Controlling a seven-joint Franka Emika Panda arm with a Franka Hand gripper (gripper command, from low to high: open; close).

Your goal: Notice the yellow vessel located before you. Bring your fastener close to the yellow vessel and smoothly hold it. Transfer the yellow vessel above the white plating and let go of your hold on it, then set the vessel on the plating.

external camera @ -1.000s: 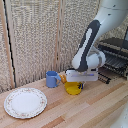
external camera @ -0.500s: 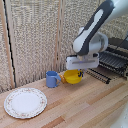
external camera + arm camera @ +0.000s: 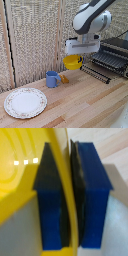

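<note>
The yellow vessel (image 3: 73, 62), a small round bowl, hangs in the air well above the wooden table, held by its rim. My gripper (image 3: 78, 56), a white block under the arm, is shut on that rim. In the wrist view the two blue fingers (image 3: 93, 198) pinch the thin yellow wall (image 3: 65, 198) between them, with the bowl's inside (image 3: 17, 163) to one side. The white plating (image 3: 25, 102), a large flat plate with a floral rim, lies on the table toward the exterior view's left, lower than and well away from the bowl.
A blue mug (image 3: 51, 79) stands on the table below and to the exterior view's left of the bowl, with a small orange item (image 3: 64, 78) beside it. A dark wire rack (image 3: 109, 60) sits at the exterior view's right. A woven screen backs the table.
The gripper has lifted the yellow bowl off the table and carried it upward; the arm now stands higher than one second ago.
</note>
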